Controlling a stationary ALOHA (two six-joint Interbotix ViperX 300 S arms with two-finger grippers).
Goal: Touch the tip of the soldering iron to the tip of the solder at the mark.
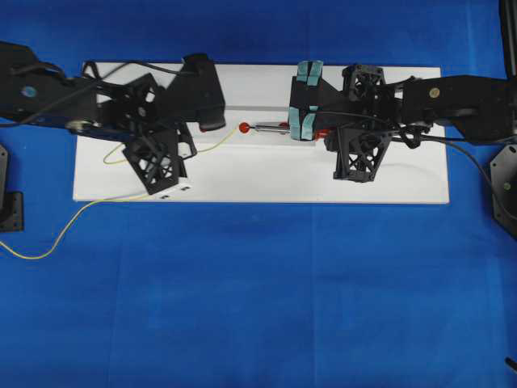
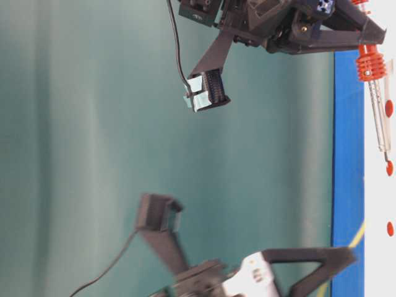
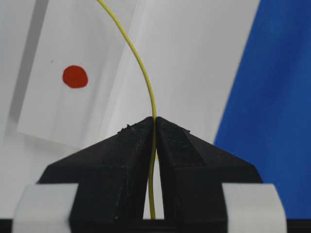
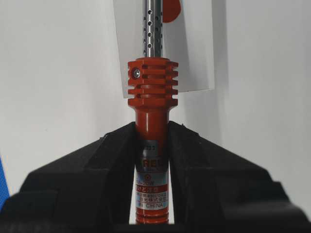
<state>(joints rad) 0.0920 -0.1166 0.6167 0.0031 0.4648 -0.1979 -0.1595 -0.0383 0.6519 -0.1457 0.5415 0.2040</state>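
Pinching the thin yellow solder wire (image 3: 151, 104) between its two black fingers (image 3: 116, 170), the left hand (image 3: 154, 121) is fully closed, with the wire running up out of the tips and curving away over a white sheet. To the left of the wire on that sheet lies a round red mark (image 3: 75, 76), apart from the wire.

In the right wrist view, the right hand (image 4: 151, 127) is clamped tight around the red-orange handle of the slim soldering iron (image 4: 151, 126), just below its ribbed collar. The perforated silver shaft points away toward a second red patch at the top edge.

From overhead, the blue table (image 1: 258, 307) carries a white rectangular board (image 1: 266, 178). The solder (image 1: 73, 222) trails off the board's front left corner in a loose curve across the blue surface. The left hand (image 1: 212, 121) sits left of centre, the right hand (image 1: 305, 121) right of centre, and the iron (image 1: 271, 126) lies between them, its tip close beside the red mark (image 1: 244, 128). Whether solder and tip touch cannot be told.
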